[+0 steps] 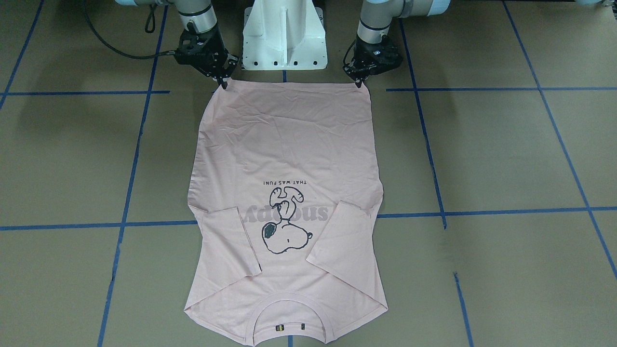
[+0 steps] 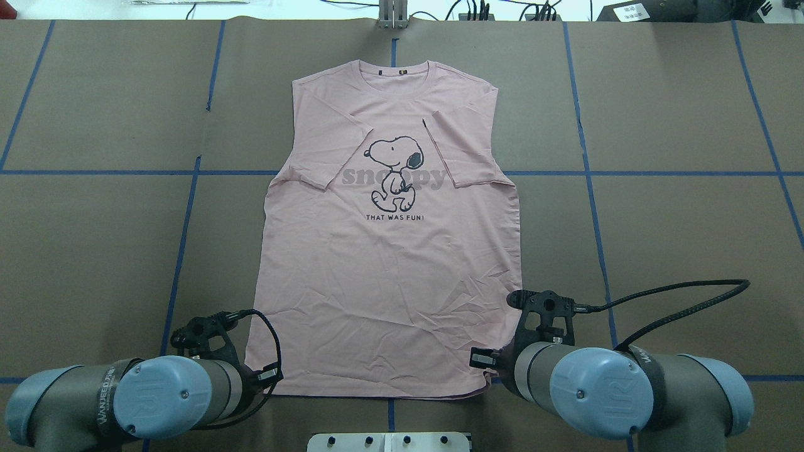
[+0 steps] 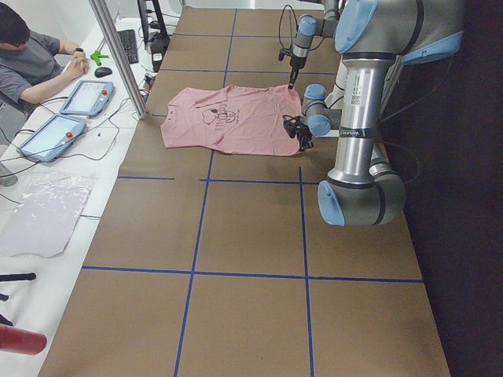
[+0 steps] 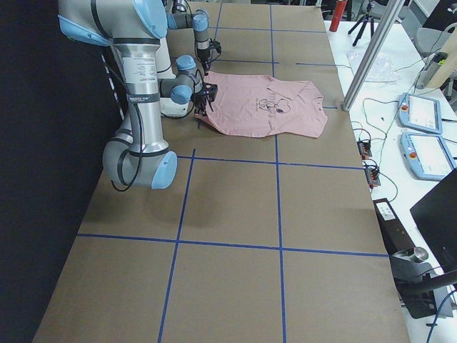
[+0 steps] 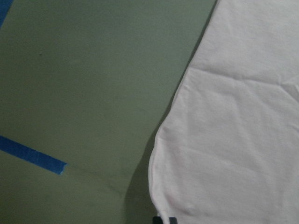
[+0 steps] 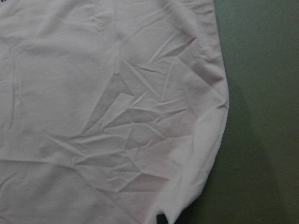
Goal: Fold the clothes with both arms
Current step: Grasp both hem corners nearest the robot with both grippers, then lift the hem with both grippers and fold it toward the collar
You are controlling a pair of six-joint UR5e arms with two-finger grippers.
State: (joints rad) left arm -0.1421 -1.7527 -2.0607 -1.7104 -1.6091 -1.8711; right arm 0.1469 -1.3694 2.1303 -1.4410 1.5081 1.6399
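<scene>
The light pink T-shirt (image 1: 289,144) lies flat on the brown table, print up. Both short sleeves are folded in over the chest, and the collar (image 2: 394,68) is at the far side from me. My left gripper (image 1: 359,85) is shut on one hem corner nearest my base, and my right gripper (image 1: 224,86) is shut on the other. The hem edge between them runs straight. In the left wrist view the shirt (image 5: 233,140) fills the right half, its corner meeting a black fingertip (image 5: 166,219) at the bottom edge. The right wrist view shows wrinkled shirt cloth (image 6: 93,93) ending the same way.
The white pedestal (image 1: 284,38) stands just behind the hem. Blue tape lines (image 1: 130,159) grid the table. A black cable (image 2: 678,295) loops off my right wrist. A seated person (image 3: 31,59) and tablets (image 3: 86,98) are beyond the far table edge.
</scene>
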